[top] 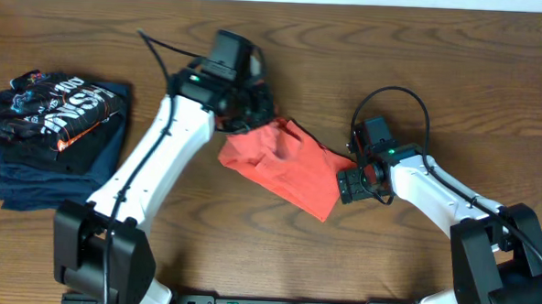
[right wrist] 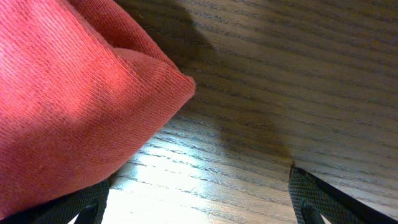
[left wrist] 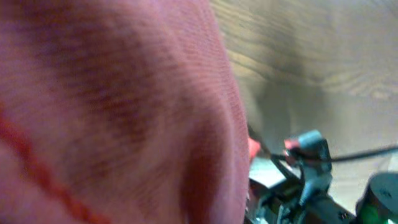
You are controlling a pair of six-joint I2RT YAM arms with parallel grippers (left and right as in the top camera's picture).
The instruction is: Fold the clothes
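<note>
The orange-red T-shirt [top: 287, 166] lies folded into a rough rectangle on the middle of the table, with no lettering showing. My left gripper [top: 245, 112] is at its upper-left corner, where the cloth rises into the jaws, so it looks shut on the shirt. In the left wrist view the shirt [left wrist: 112, 106] fills most of the frame and hides the fingers. My right gripper [top: 350, 185] is at the shirt's right edge. In the right wrist view the gripper [right wrist: 199, 205] is open wide and low over the wood, and a corner of the shirt [right wrist: 68, 106] lies over its left finger.
A pile of folded black and navy garments with white print [top: 56, 133] sits at the left of the wooden table [top: 439, 77]. The right arm's gripper [left wrist: 305, 168] shows at the lower right of the left wrist view.
</note>
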